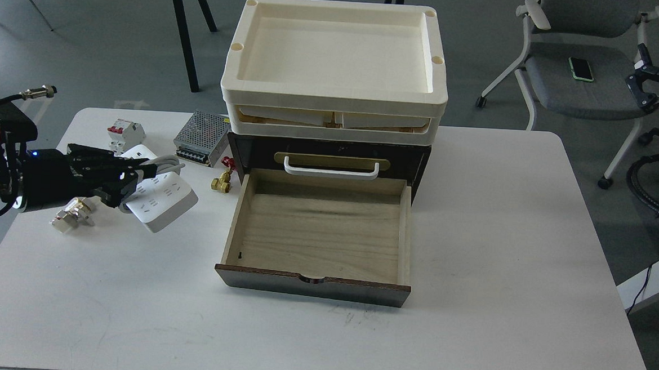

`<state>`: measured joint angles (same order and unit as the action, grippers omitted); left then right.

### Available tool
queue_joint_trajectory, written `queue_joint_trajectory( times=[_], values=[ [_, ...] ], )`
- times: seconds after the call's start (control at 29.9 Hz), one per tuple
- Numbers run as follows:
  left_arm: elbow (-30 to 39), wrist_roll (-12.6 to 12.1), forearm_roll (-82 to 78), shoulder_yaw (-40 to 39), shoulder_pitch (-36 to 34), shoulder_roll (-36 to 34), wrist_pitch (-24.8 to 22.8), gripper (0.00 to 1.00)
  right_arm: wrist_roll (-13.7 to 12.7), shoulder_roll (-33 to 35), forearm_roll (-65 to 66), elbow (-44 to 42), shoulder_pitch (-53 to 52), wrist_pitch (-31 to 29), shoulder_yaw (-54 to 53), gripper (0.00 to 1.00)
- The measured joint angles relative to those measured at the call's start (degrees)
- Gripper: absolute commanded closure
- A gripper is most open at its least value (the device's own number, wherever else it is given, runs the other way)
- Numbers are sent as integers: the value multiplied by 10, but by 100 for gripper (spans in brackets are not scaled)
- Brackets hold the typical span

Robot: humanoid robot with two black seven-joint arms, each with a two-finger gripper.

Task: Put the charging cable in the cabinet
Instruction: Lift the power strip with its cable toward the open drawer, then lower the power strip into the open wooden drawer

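Step in hand, at a guess: handling the charging cable (159, 196) so it can go into the cabinet (331, 157). Left gripper (124, 182) at the white strip, near its coiled cord, black fingers right at the strip's middle. Hard to tell if those fingers are closed on it or only touching; too dark and bunched up to say. Strip tilted, seen against the white table (501, 245), left of the cabinet and apart from it. Bottom drawer (318, 235) pulled wide out, pale wood inside, nothing big in it, only a tiny dark speck near the front left corner. Next move, most likely: carry the strip right over the drawer's left wall, then lower it in. Needs a firm hold, since the cord could slip loose or catch on the wall. Right gripper partly in the picture, at the right edge. Left arm cut off at the picture's edge. Small brass part (221, 182) and little metal piece (71, 214) close by, easy to bump. Cream trays (335, 67) stacked on top, hiding the cabinet's roof.
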<state>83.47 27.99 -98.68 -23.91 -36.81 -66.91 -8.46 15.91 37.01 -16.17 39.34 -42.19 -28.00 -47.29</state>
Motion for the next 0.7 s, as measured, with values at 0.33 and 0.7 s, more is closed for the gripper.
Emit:
queue_joint_trajectory(
  times=[0.33,0.7],
  values=[
    [147,0,212,5,13,39,-1,99,0,0,1,-6,7,0,0,0],
    [12,0,257,8,21,252,-26,99,0,0,1,-6,9,0,-1,0]
  ],
)
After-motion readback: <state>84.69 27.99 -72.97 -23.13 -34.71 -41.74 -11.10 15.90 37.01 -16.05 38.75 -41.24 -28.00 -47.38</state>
